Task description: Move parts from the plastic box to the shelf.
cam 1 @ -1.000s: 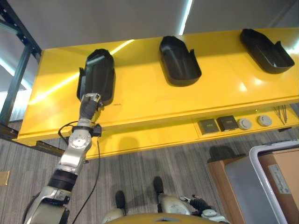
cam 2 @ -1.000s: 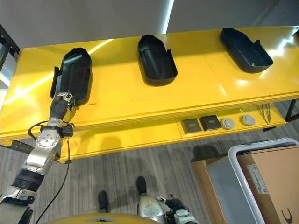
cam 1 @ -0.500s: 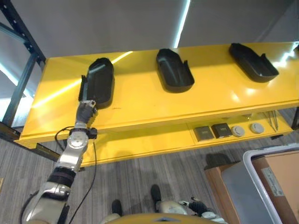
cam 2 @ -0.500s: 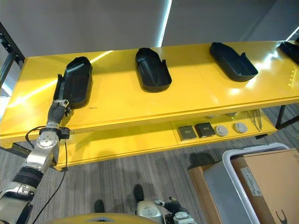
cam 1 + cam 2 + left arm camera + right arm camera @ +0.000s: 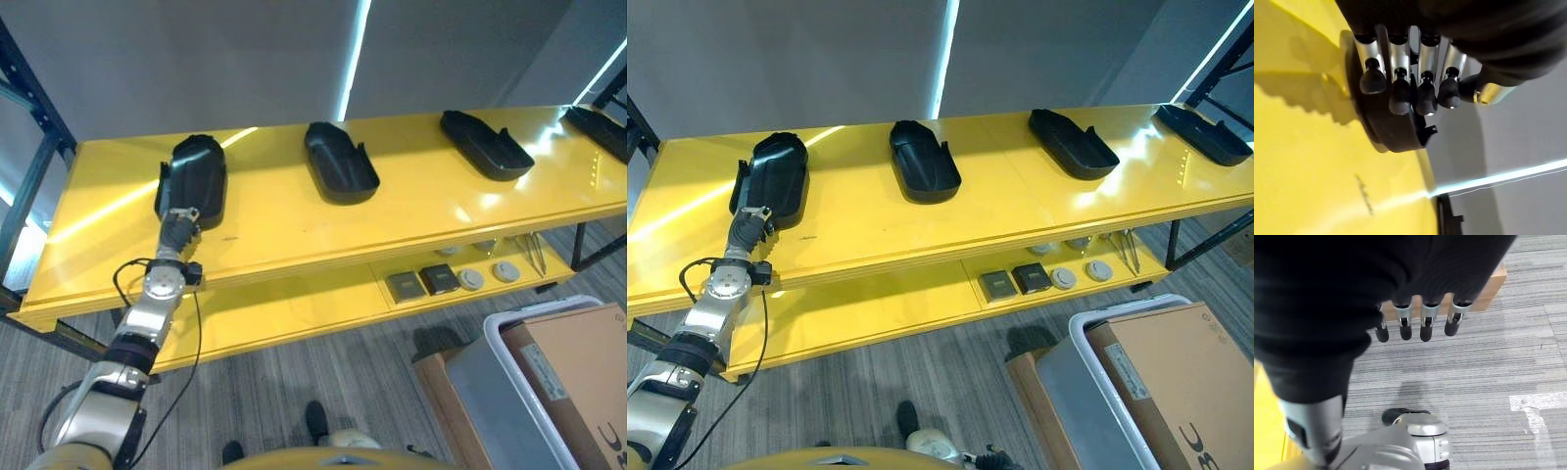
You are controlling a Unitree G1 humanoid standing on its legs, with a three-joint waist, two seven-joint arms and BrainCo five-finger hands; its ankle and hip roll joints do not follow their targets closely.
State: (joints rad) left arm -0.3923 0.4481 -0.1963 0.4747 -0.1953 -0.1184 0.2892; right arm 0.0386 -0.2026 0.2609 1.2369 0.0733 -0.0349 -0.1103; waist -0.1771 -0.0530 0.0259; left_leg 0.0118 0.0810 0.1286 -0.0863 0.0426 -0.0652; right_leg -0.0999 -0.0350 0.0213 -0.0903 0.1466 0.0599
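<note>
Placement seemed done: left hand (image 5: 178, 220), fingers (image 5: 1400, 95) curled, rested at black moulded plastic part (image 5: 191, 180) on yellow shelf (image 5: 294, 220); withdrawal looked next.

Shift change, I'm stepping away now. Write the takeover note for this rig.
Left robot hand: fingers curled at the near end of the leftmost black part on the yellow shelf; a real grip cannot be told.
Right robot hand: hangs over the carpet, fingers relaxed, holding nothing.
Done: four black parts lie in a row on the top shelf.
Left: free the left hand, then fetch more from the plastic box at the lower right; how many remain cannot be seen.
</note>
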